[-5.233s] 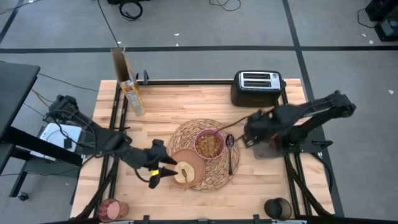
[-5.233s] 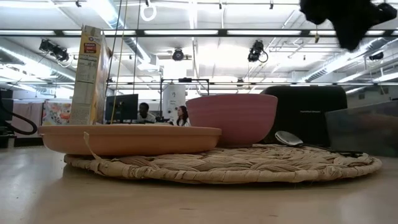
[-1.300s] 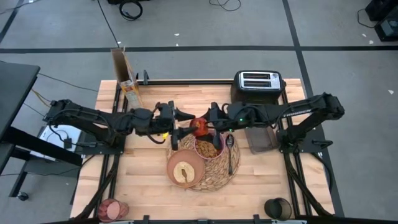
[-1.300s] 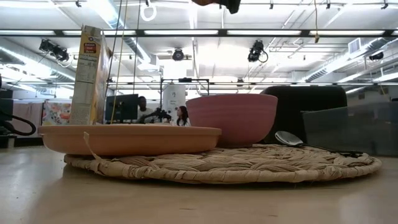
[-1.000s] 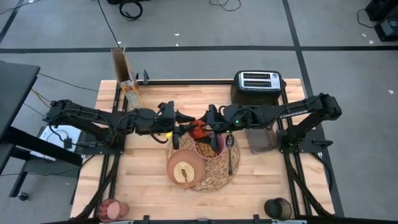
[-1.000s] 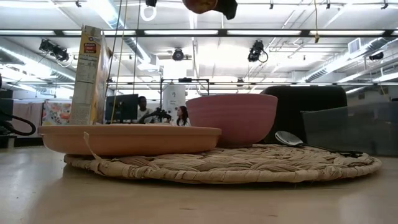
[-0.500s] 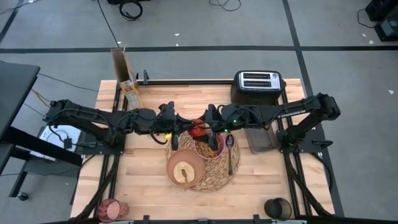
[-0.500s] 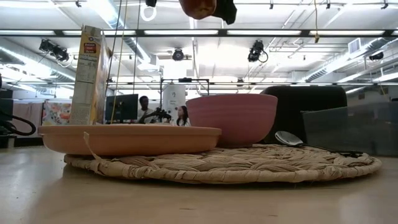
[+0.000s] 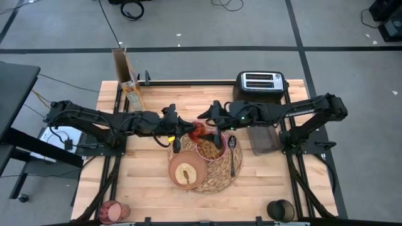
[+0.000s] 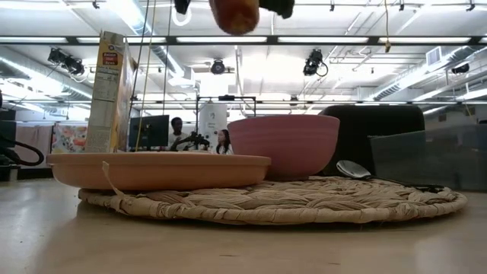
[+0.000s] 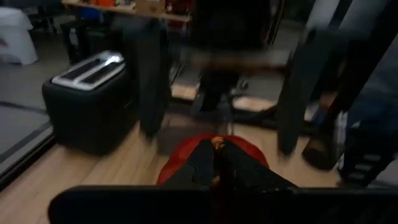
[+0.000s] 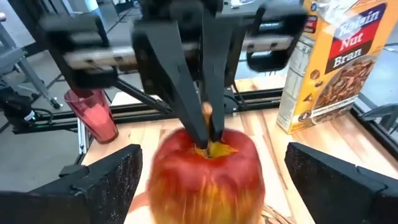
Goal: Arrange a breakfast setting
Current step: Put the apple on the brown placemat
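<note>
A red apple (image 9: 200,132) hangs in the air over the far edge of the woven placemat (image 9: 227,181), beside the pink bowl (image 9: 211,147) of cereal. My left gripper (image 9: 190,130) reaches in from the left and is shut on it. My right gripper (image 12: 211,186) stands open, one finger on either side of the apple (image 12: 208,168) and apart from it. The tan plate (image 9: 176,164) with the toast (image 9: 186,174) and the spoon (image 9: 232,154) lie on the placemat. The pinkish tumbler (image 9: 113,211) stands at the near left corner. My left gripper pinches the apple's stem (image 12: 207,112) between its two fingertips (image 12: 189,99). The fingers slant down onto it from above and from the table's left. The apple (image 10: 234,14) hangs upright below them, clear of the bowl and placemat.
A cereal box (image 9: 129,81) stands at the far left and a black toaster (image 9: 259,88) at the far right. A grey tray (image 9: 262,139) lies right of the placemat, a dark cup (image 9: 281,210) at the near right corner. People sit in the room behind.
My left gripper has shut on the apple's stem. My right gripper has spread its fingers away from the apple and drawn back a little toward the far right. The apple, now hanging from the left gripper, has sunk slightly.
</note>
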Robot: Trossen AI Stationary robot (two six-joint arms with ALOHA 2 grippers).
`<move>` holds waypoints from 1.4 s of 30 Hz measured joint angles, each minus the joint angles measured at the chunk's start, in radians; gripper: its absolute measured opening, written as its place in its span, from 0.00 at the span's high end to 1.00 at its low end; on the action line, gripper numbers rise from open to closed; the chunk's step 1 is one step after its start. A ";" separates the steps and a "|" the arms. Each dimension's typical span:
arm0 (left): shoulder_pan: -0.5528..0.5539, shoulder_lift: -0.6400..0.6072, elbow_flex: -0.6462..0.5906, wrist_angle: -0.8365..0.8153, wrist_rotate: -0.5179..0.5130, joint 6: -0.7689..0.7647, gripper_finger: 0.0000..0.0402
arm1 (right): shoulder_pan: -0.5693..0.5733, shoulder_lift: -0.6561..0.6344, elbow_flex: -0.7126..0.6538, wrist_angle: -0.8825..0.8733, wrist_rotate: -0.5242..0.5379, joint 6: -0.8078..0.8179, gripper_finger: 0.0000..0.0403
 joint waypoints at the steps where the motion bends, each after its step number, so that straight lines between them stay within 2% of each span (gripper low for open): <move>1: -0.001 -0.005 0.000 -0.024 -0.008 -0.003 0.96 | 0.000 -0.015 0.000 -0.014 0.000 -0.002 0.02; 8: 0.023 -0.021 -0.006 -0.121 -0.020 -0.061 0.96 | 0.033 -0.146 0.000 -0.089 0.023 0.003 0.02; 19: 0.077 -0.059 -0.187 -0.097 -0.045 -0.090 0.96 | 0.175 -0.303 0.000 -0.089 0.275 0.000 0.02; 26: 0.125 -0.056 -0.360 0.091 -0.040 -0.090 0.96 | 0.236 -0.312 -0.001 -0.089 0.398 0.025 0.02; 31: 0.135 -0.028 -0.459 0.211 -0.019 -0.089 0.95 | 0.258 -0.291 -0.001 -0.087 0.431 0.041 0.02; 42: 0.135 0.138 -0.509 0.410 -0.019 -0.071 0.95 | 0.261 -0.259 -0.002 -0.084 0.429 0.113 0.02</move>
